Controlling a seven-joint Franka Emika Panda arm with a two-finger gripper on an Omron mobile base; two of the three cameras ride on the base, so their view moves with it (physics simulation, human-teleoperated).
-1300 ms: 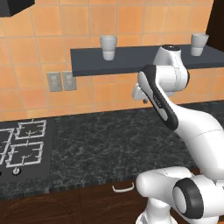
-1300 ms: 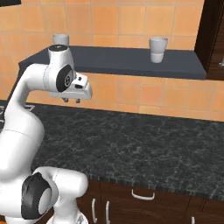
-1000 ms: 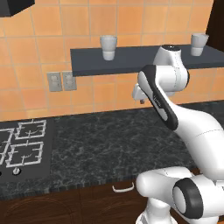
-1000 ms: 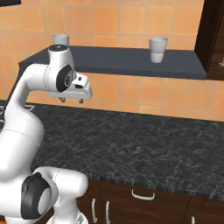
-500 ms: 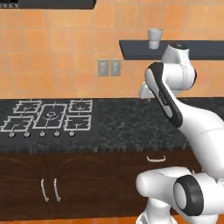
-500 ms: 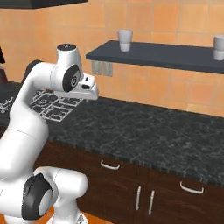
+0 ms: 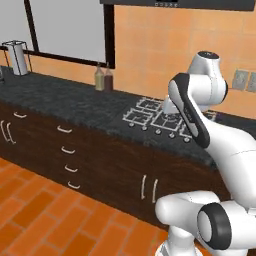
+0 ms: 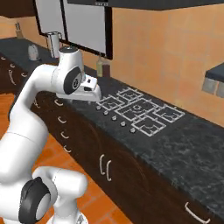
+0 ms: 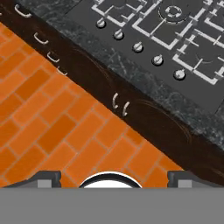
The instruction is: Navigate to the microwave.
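Landmark: cooktop [image 7: 155,116], set in the black counter [image 7: 60,100].

- Far left of it: a paper towel roll below the window [image 7: 65,25].
- Nearer left: two bottles [image 7: 104,77] against the wall.
- Gripper [image 7: 169,105]: hangs over the floor in front of the cabinets. Fingertips [image 9: 46,177] are spread wide apart with nothing between them.
- Below the cooktop: dark cabinets [image 9: 144,113] and a brick floor [image 9: 52,127].
- Right of it: wall outlets [image 7: 242,79].
- Microwave: place cannot be told.

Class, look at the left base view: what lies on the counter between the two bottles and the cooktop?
Nothing: between the bottles and the cooktop the black counter runs bare in the left base view.
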